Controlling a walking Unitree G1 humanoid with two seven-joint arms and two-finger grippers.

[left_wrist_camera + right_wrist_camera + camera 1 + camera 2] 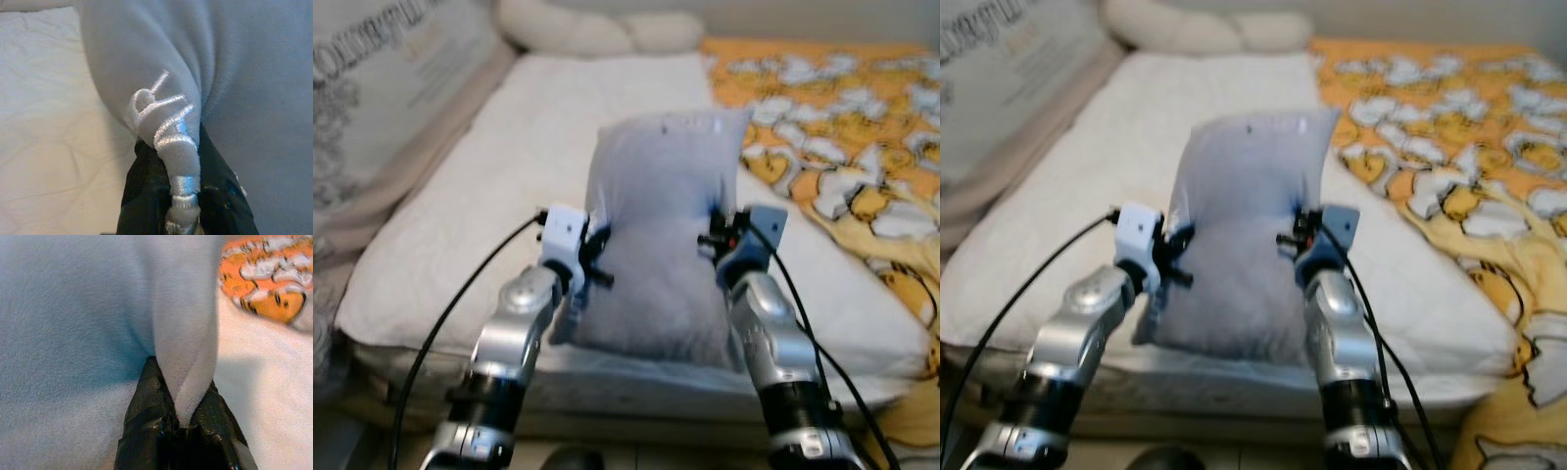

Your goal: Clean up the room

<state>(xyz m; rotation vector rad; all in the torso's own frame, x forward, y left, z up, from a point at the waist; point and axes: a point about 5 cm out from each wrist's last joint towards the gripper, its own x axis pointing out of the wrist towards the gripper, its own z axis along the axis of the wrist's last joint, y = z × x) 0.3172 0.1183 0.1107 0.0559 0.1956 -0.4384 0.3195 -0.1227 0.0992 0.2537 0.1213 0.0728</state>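
- Pillow, pale grey and plush, is held up between the two arms over the near edge of the bed, its lower end close to the mattress edge and its upper end leaning toward the middle of the bed.
- Left gripper is pinching the pillow's left side seam; the fabric, with a line of white embroidery on it, is bunched between the black fingers.
- Right gripper is pressed together on a fold of the right side seam, which is squeezed thin between its fingers.
- Handling, as a judgement: it looks light, soft and easily squashed, with nothing fragile about it. The fleece cover gives way and puckers at both pinch points, so it may slip or sag if only a little cloth is caught. The side seams at mid-height, where it is held now, seem the sensible places, since two holds keep it from drooping or twisting.
- Around it: a white mattress cover under the pillow, an orange patterned blanket along the right side of the bed, cream pillows at the far end, and a large pale printed cushion against the left edge.
- Nothing lies on the white part of the bed beyond the pillow, so setting it down toward the far end looks unobstructed; the arms' black cables hang clear.
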